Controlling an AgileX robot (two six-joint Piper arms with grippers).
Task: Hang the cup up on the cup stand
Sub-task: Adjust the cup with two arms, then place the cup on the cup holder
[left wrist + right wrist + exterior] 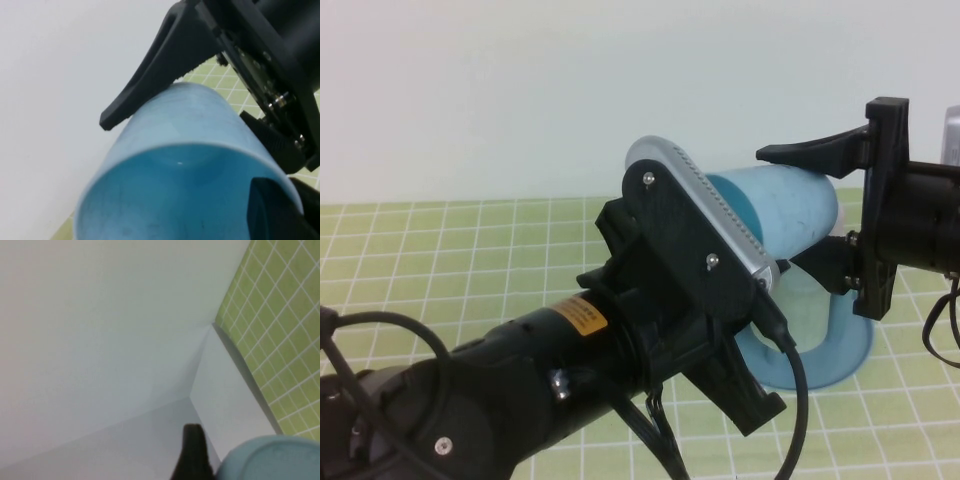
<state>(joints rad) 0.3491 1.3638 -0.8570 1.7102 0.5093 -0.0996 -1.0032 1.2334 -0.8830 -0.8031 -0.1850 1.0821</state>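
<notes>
The light blue cup (805,205) lies on its side in the air, above the round blue base of the cup stand (825,365). My left gripper (287,200) is shut on the cup's rim, with one black finger (267,210) inside the mouth. My right gripper (778,208) comes in from the right and straddles the cup's closed end. Its upper finger (810,155) lies along the top and its lower finger (820,268) presses underneath. The right wrist view shows the cup's bottom (280,460) beside one fingertip (192,450). The cup and my right gripper hide part of the stand.
A green grid mat (470,270) covers the table, ending at a white wall (520,90) behind. My left arm and its wrist camera mount (700,250) fill the foreground, trailing a black cable (795,400).
</notes>
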